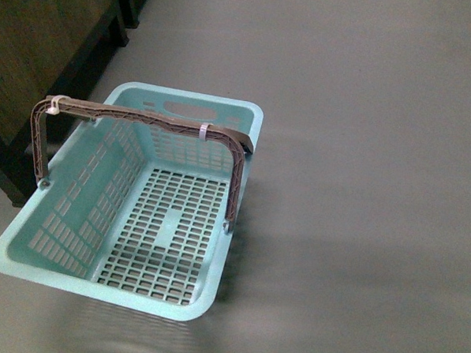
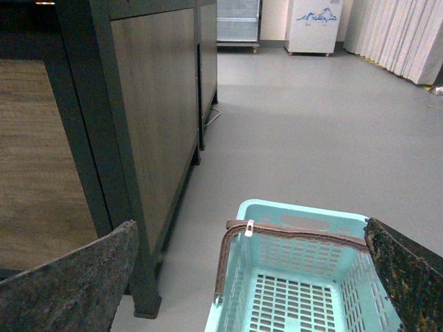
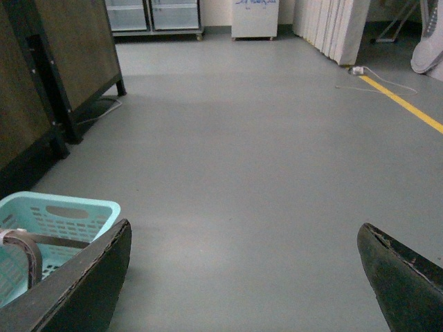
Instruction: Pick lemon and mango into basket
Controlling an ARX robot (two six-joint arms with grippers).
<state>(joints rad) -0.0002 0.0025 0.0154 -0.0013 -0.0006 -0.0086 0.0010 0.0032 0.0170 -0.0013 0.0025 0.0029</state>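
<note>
Nowhere in any view, lemon or mango: neither inside the basket (image 1: 84, 204) nor on the floor around it. Empty basket, then, with its aqua lattice bottom bare and the brown swing handle (image 1: 151, 121) raised across the middle, bound with white ties (image 1: 204, 130). Stands on the grey floor (image 1: 363, 151), near and left of centre, far left corner close beside a dark-framed wooden cabinet (image 1: 37, 47).

Left gripper (image 2: 250, 227) spread wide, nothing between its dark fingers (image 2: 76, 283), cabinet and basket both ahead of it. Right gripper (image 3: 243, 227) likewise wide and empty, over bare floor to the right of the basket, with only a corner of the aqua wall showing at that view's edge.

Judged as the very start: searching stage, no fruit picked, nothing dropped in. Calls next for finding the fruit, perhaps over by the cabinet, perhaps outside these views; cannot tell which. Then an open claw brought over the lemon. Worth minding later: a drop to one side of the raised handle, not onto it.
</note>
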